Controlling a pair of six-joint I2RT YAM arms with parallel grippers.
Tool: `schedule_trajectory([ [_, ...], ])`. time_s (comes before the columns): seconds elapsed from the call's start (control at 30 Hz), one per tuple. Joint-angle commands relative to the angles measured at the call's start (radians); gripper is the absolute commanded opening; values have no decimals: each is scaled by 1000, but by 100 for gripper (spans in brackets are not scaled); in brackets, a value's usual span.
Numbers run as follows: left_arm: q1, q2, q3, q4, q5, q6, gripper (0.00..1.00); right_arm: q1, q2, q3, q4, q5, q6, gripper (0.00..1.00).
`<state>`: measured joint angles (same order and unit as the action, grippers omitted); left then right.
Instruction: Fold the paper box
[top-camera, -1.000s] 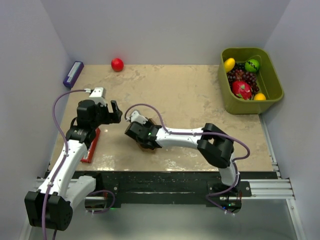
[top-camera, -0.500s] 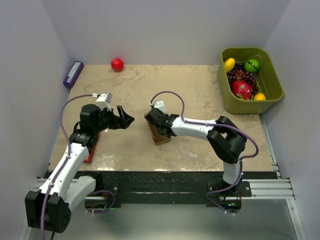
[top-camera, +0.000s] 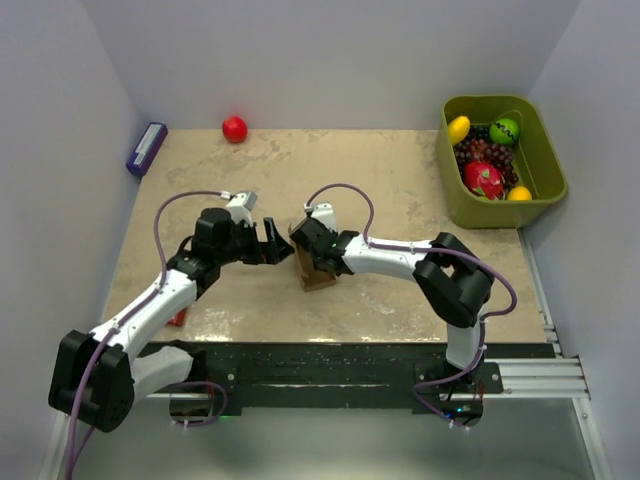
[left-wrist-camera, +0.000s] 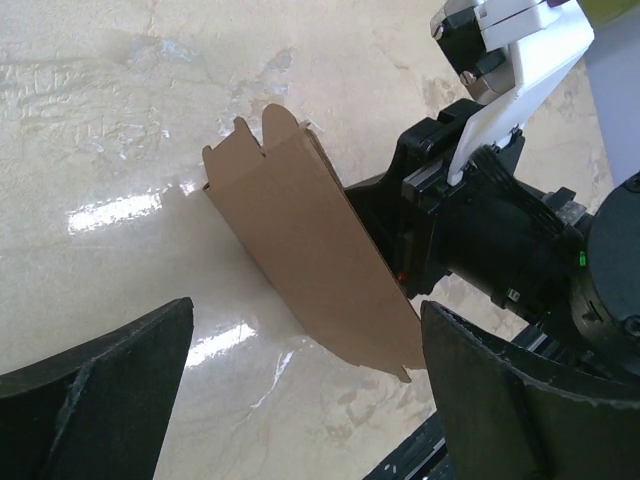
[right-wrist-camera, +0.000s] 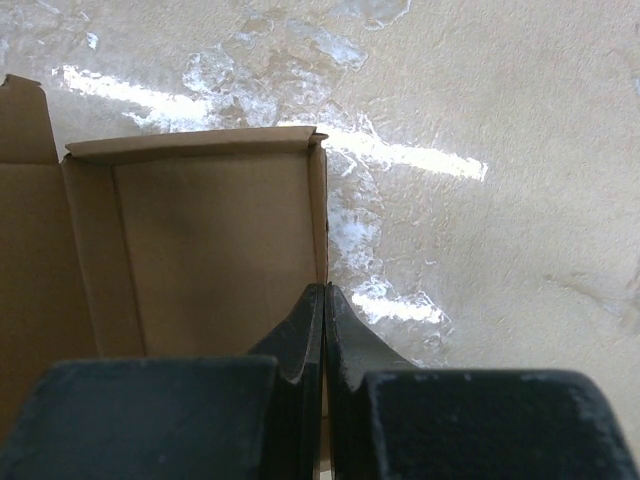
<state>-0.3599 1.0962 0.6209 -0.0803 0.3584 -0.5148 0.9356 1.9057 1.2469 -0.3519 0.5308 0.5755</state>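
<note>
I see a glossy beige table (top-camera: 400, 190) between grey walls (top-camera: 330, 60). My right gripper (right-wrist-camera: 323, 330) pinches the paper box (left-wrist-camera: 310, 270) wall; my left gripper (top-camera: 280, 244) gapes wide beside it.

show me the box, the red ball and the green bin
box (left-wrist-camera: 310, 262), left wrist view, middle of its brown panel
red ball (top-camera: 234, 128), top view, its centre
green bin (top-camera: 490, 213), top view, its near wall
</note>
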Motion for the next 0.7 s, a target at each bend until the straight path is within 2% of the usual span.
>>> schedule_trajectory([
  [0.0,-27,27,57,63,-27,-19,100,2,-43,-10,28,15,37,0],
  [0.5,-123,180,163,44,-160,15,98,2,-59,-35,47,41,47,0],
  [0.6,-140,188,181,2,-213,45,89,2,-63,-40,50,43,49,0],
  [0.67,-146,188,184,-18,-237,64,76,2,-68,-47,57,41,50,0],
])
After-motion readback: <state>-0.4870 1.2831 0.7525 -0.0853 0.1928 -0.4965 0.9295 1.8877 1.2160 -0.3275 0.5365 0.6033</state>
